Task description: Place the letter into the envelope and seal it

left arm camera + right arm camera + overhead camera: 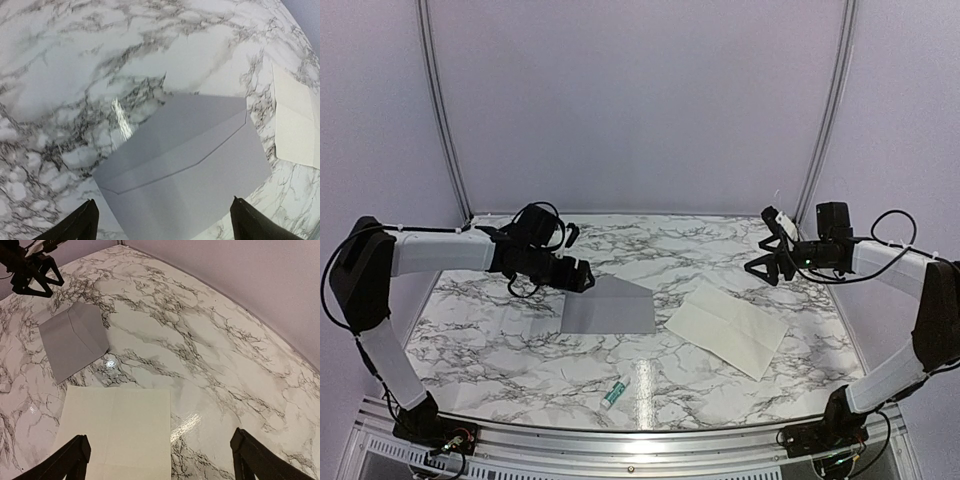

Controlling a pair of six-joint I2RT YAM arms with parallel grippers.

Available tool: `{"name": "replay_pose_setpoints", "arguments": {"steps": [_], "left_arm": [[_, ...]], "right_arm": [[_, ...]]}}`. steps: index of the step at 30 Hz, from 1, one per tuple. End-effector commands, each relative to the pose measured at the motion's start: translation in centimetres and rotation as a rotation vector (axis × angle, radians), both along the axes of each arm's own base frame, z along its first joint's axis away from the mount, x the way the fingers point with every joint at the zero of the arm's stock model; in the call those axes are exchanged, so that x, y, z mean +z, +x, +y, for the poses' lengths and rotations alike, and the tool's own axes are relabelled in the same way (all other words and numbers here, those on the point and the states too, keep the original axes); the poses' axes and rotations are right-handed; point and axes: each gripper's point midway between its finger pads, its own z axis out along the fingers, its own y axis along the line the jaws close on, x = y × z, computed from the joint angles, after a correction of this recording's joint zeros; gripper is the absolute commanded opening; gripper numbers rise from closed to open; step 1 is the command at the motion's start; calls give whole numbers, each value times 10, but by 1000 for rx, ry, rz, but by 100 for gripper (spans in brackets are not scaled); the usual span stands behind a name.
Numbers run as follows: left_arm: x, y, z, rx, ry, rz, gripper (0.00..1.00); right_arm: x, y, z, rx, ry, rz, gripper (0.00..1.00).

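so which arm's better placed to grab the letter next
Right, probably. The right gripper hangs open just beyond the letter, which fills the near part of the right wrist view. The left gripper is open above the envelope, farther from the letter and better placed to steady that.

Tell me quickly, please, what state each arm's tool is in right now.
Left tool: open, empty, near the envelope.
Right tool: open, empty, near the letter.
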Motion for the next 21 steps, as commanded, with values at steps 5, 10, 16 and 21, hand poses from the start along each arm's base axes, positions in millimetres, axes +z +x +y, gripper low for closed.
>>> {"name": "replay_pose_setpoints", "arguments": {"steps": [5, 10, 16, 21], "left_arm": [[12, 42, -17, -263, 119, -155, 93], [0, 53, -30, -377, 80, -145, 90], [-34, 66, -32, -454, 18, -84, 85], [-54, 61, -39, -511, -134, 15, 68]], "right_arm": [[19, -4, 11, 78, 22, -38, 94], [18, -4, 11, 78, 21, -34, 94], [11, -3, 11, 78, 22, -15, 94], [7, -2, 11, 77, 15, -7, 94]]}}
